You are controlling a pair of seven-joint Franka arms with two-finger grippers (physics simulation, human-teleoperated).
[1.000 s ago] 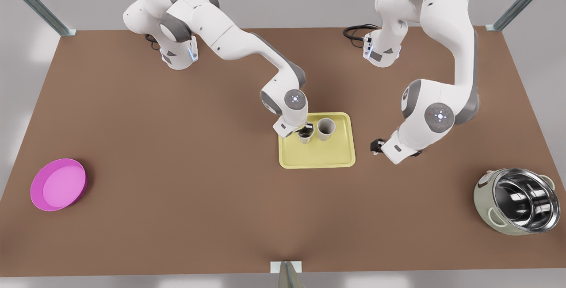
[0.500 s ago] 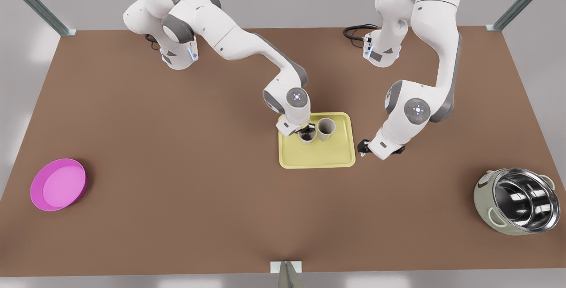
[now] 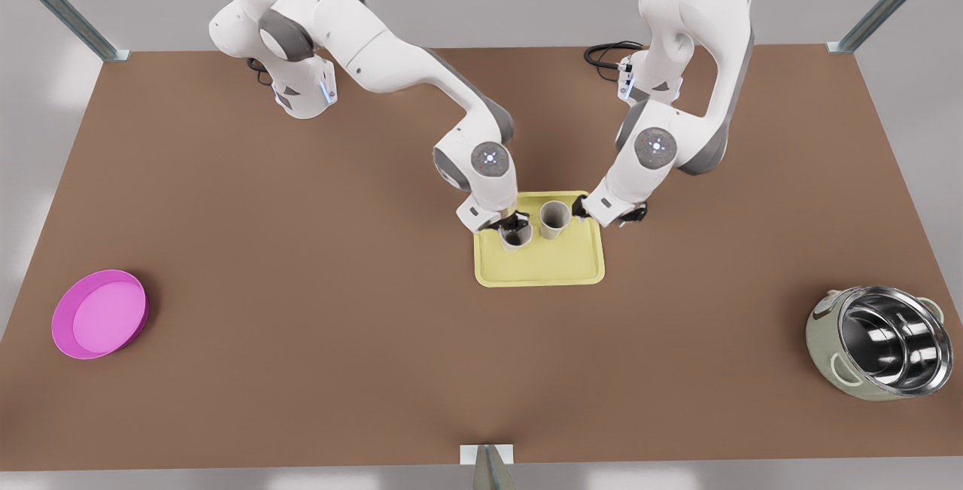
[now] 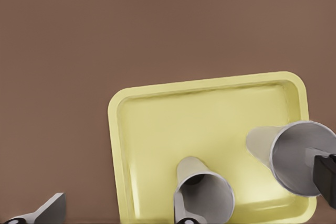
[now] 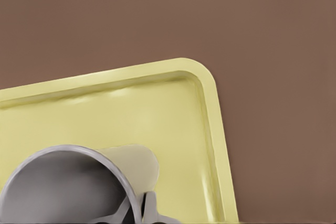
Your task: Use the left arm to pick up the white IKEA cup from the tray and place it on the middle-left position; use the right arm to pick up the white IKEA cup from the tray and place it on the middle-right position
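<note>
Right cup stands on the tray [image 3: 539, 267], left cup is above it: left gripper [image 3: 514, 226] open at the right cup; right gripper [image 3: 578, 209] at the left cup's rim, grip unclear.

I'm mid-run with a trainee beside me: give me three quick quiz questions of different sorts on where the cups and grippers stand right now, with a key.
1. True or false: both white cups, the left cup and the right cup, stand upright on the tray.
2. Multiple choice: the left gripper is at (A) the magenta bowl, (B) the right cup, (C) the steel pot.
3. Fill in: the right gripper is at the rim of the ____ cup, grip unclear.

Key: 1 false; 2 B; 3 left.
</note>
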